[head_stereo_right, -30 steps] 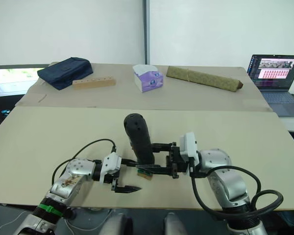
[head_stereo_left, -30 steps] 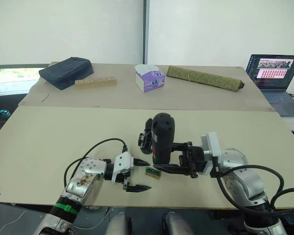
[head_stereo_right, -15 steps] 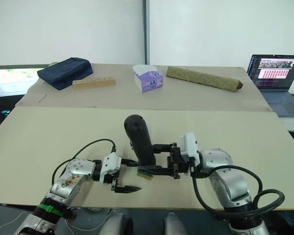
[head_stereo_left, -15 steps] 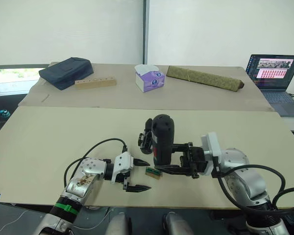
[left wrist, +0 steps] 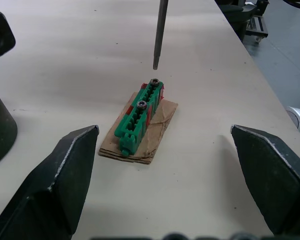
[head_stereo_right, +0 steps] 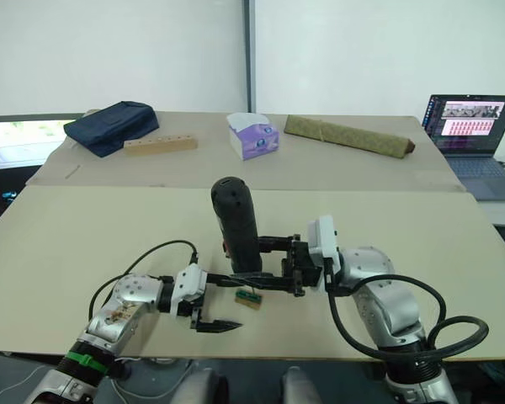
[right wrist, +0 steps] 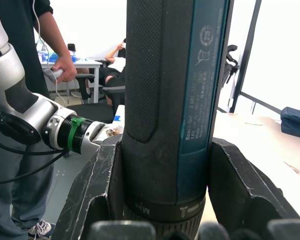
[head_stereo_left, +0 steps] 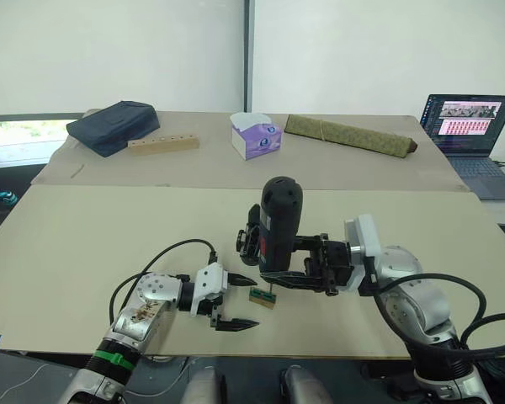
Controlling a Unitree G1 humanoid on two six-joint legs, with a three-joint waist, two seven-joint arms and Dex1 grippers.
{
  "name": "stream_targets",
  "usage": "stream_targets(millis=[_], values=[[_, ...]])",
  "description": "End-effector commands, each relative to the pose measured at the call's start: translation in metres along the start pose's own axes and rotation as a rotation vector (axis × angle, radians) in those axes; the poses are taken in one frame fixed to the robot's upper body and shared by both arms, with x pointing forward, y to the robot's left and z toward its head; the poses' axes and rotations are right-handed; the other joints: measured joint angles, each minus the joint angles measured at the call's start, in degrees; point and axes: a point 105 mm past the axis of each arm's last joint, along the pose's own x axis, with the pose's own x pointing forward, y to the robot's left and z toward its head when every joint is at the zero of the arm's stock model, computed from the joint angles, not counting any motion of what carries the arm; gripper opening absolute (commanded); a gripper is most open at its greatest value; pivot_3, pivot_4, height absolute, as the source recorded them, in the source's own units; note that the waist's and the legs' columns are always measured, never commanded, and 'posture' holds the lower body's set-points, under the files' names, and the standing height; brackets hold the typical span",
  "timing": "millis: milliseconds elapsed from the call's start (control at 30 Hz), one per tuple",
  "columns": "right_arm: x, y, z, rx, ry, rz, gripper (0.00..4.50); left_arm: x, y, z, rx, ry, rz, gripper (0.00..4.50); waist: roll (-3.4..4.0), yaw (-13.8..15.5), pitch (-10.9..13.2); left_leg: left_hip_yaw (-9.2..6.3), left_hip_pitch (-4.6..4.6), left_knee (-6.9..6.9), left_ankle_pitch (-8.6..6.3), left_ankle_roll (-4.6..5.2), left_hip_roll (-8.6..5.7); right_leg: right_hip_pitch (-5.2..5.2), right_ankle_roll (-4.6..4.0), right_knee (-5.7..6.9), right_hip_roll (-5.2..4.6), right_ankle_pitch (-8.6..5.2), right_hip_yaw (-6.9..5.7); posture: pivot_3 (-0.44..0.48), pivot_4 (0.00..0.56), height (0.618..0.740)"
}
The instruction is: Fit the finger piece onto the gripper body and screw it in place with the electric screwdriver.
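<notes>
My right gripper is shut on the electric screwdriver, a thick black cylinder held upright over the near table. Its thin metal bit points down, its tip hanging just above a small green-and-brown block that carries two screws. In the right wrist view, both fingers clamp the screwdriver's barrel. My left gripper rests open on the table beside the block, nothing between its fingers. The gripper body stands partly hidden behind the screwdriver. The finger piece is in view.
On the far table lie a navy bag, a wooden strip with holes, a tissue box and an olive fabric roll. A laptop is at far right. A person stands beyond the table's front edge.
My right gripper has lifted the screwdriver a little, so its bit now hangs clear above the green block. The left gripper has not moved.
</notes>
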Motion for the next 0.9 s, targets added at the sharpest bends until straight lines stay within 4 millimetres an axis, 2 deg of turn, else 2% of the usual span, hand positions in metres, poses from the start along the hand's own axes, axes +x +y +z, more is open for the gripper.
stream_targets(millis=[33, 900], values=[[0.0020, 0.0003, 0.0100, -0.066, -0.017, 0.023, 1.91, -0.0020, -0.0090, -0.0249, -0.091, 0.057, -0.004, 4.50, 0.04, -0.1, 0.0, 0.00, 0.00, 0.00, 0.00, 0.00, 0.00, 0.00, 0.00, 0.00, 0.00, 0.00, 0.00, 0.000, 0.150, 0.740], [0.0022, 0.0016, 0.0055, -0.052, -0.013, 0.017, 1.91, -0.0028, -0.0075, -0.0300, -0.096, 0.061, 0.010, 4.50, 0.23, -0.3, -0.2, 0.01, 0.15, -0.01, 0.00, 0.00, 0.01, 0.10, 0.00, 0.03, 0.01, -0.01, 0.01, 0.000, 0.150, 0.740]])
